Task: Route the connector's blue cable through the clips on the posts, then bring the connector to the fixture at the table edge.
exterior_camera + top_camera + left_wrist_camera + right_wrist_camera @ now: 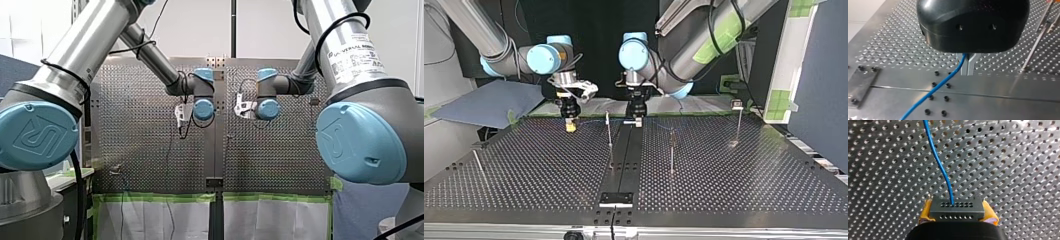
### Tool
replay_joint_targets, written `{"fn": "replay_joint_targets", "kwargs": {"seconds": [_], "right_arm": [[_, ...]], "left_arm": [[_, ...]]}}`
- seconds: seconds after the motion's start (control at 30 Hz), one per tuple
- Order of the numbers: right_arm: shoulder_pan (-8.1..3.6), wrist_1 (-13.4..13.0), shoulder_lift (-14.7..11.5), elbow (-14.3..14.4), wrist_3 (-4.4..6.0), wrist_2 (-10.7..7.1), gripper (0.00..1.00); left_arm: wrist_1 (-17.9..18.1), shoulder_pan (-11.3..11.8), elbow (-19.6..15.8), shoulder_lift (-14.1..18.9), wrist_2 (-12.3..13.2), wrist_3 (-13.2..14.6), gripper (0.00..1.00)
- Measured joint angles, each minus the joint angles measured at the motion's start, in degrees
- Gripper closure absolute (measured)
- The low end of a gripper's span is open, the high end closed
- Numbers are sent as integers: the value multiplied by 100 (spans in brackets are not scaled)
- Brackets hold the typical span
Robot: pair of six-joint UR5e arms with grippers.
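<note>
Connector (957, 208), clamped between the right gripper's (958, 212) yellow pads, sits at nine o'clock of the nearest post (609, 131) in the top view. It looks light and rigid. Guide its limp blue cable (934, 90) where the left gripper (967, 67) pinches it.

Grey connector (957, 208), two rows of holes, with its blue cable (940, 165) curving out; thin posts (609, 131) stand upright mid top view.
</note>
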Motion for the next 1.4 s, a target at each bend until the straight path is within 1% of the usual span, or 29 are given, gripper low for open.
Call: {"fn": "replay_joint_targets", "kwargs": {"seconds": [0.17,0.3,0.47,0.77,0.9,1.1,1.23,1.4], "right_arm": [[-16,-25,2,115,9,5,100],[-23,-40,2,162,14,15,100],[-36,-158,2,323,32,29,100],[-126,-498,7,685,37,34,100],[-182,-676,10,869,43,39,100],[-276,-968,32,1150,136,45,100],[-318,-1154,132,1217,143,48,100],[-367,-1396,352,1231,143,40,100]], "left_arm": [[31,-22,-49,-67,-25,0,100],[178,-57,-202,-81,-9,8,100],[269,-106,-278,-130,-5,22,100],[358,-206,-286,-489,30,35,100],[405,-247,-287,-566,31,40,100],[454,-286,-288,-722,22,47,100],[482,-290,-287,-771,30,41,100],[510,-320,-288,-823,34,51,100]]}}
